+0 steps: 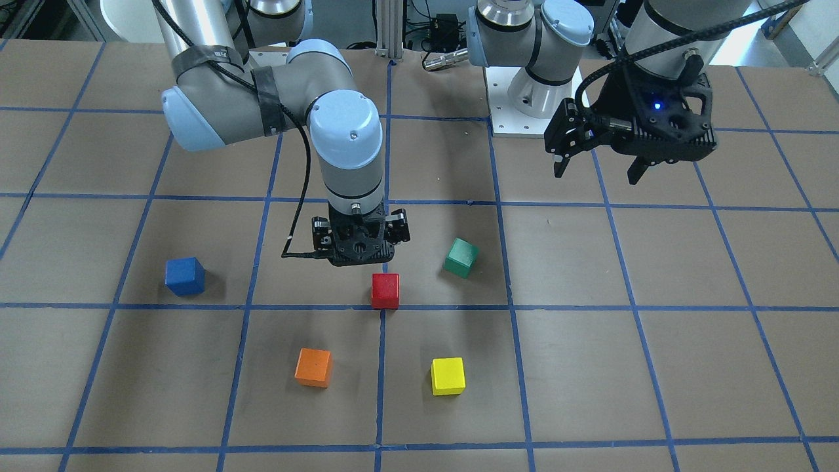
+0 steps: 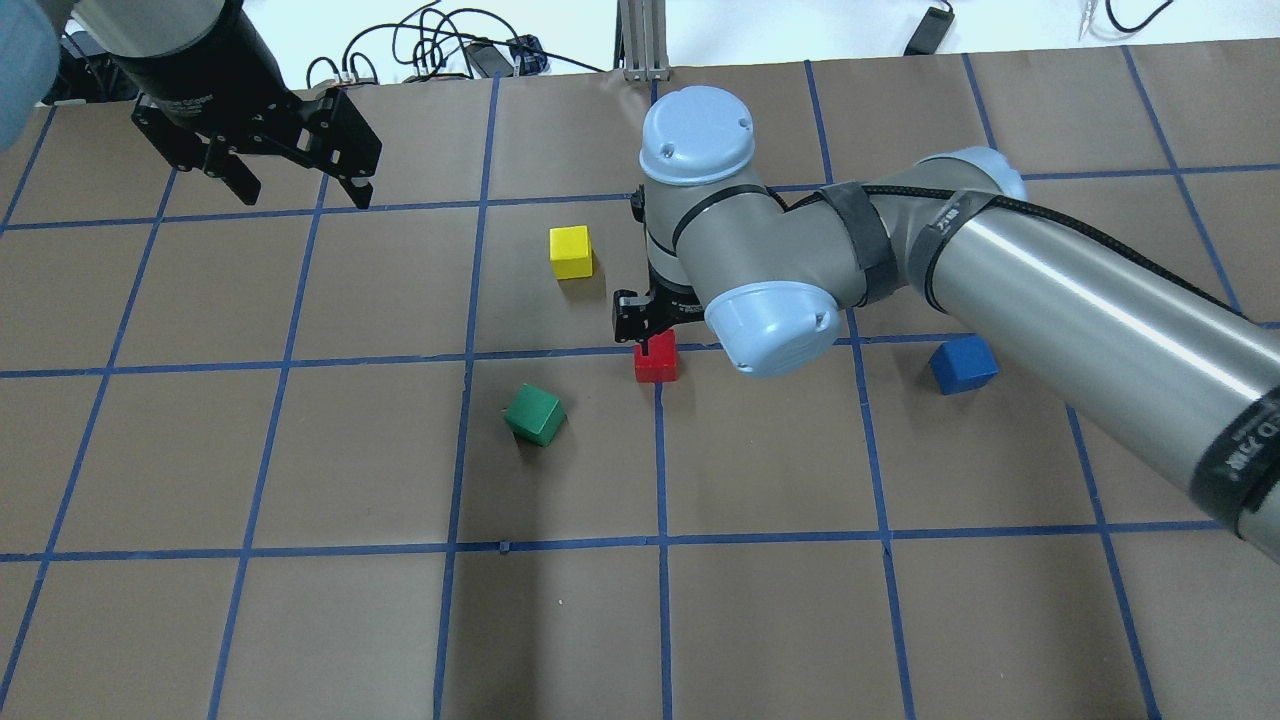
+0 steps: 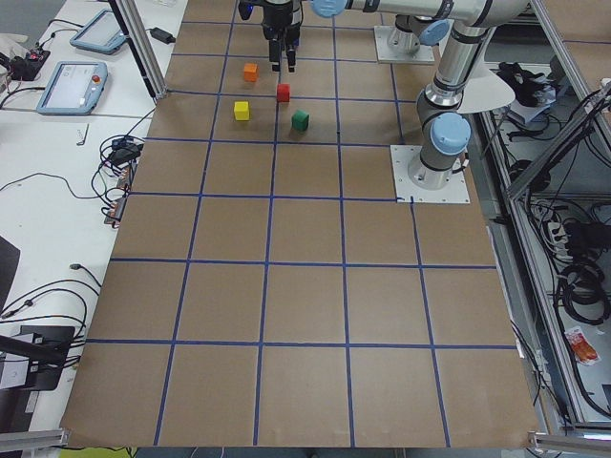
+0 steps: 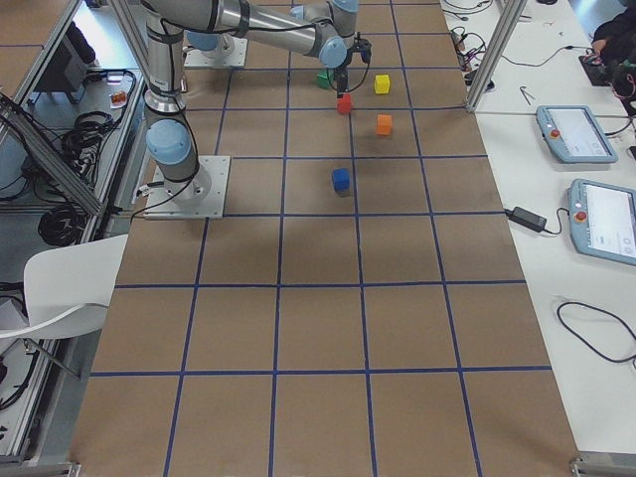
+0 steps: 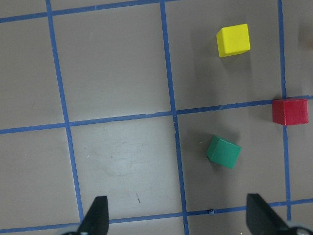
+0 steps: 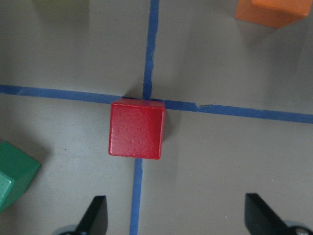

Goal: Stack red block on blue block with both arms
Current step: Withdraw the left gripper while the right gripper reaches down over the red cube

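right gripper (image 6: 178, 218) hangs just above the red block (image 6: 136, 128), fingers wide but off-centre; dropping straight could land a fingertip on it and shove it. left gripper (image 1: 596, 174), also wide, and blue block (image 1: 185, 276) sit well apart from it.

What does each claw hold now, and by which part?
Nothing. The left claw and the right claw are both open and empty; the red block lies free.
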